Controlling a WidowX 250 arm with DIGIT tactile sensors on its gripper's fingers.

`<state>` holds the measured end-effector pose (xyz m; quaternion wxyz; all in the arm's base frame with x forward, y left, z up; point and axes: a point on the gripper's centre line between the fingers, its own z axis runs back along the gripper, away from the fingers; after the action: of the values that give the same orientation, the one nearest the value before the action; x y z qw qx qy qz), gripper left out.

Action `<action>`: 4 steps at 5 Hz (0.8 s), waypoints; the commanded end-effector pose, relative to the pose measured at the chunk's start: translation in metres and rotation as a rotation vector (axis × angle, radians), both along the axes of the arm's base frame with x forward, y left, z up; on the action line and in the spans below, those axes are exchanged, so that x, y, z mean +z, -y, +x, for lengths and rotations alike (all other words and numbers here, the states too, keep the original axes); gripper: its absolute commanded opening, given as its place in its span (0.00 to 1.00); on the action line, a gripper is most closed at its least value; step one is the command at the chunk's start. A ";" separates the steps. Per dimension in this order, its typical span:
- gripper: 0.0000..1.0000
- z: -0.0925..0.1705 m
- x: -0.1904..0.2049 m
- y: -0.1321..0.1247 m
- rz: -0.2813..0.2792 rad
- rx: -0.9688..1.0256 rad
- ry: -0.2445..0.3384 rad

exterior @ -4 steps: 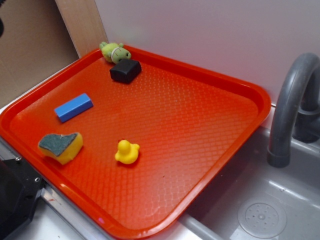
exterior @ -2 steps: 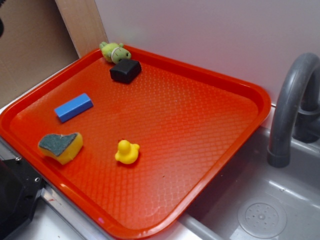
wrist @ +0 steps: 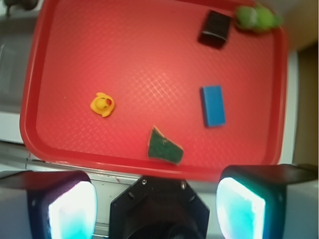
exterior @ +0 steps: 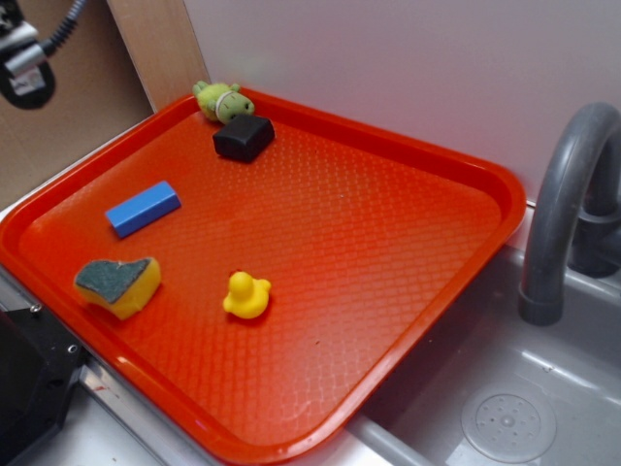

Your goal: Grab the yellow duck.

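Duck, sponge, blue block, black block and plush lie apart in the red tray; jaws wide, empty.

Gripper high up, fingers apart

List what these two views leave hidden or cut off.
- Gripper: wrist view's bottom edge crops both fingers; the exterior view shows only a bit of arm at its top-left corner.
- Faucet: cut by the exterior view's right edge.
- Duck: face too small in the exterior view.
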<state>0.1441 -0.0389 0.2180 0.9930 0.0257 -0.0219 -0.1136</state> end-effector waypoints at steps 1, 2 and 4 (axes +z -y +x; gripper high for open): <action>1.00 0.026 -0.022 0.021 0.044 -0.313 0.005; 1.00 0.036 -0.051 0.027 0.067 -0.355 -0.008; 1.00 0.041 -0.095 0.037 0.101 -0.459 -0.046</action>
<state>0.1868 -0.0700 0.1174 0.9426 0.0672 0.0145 -0.3266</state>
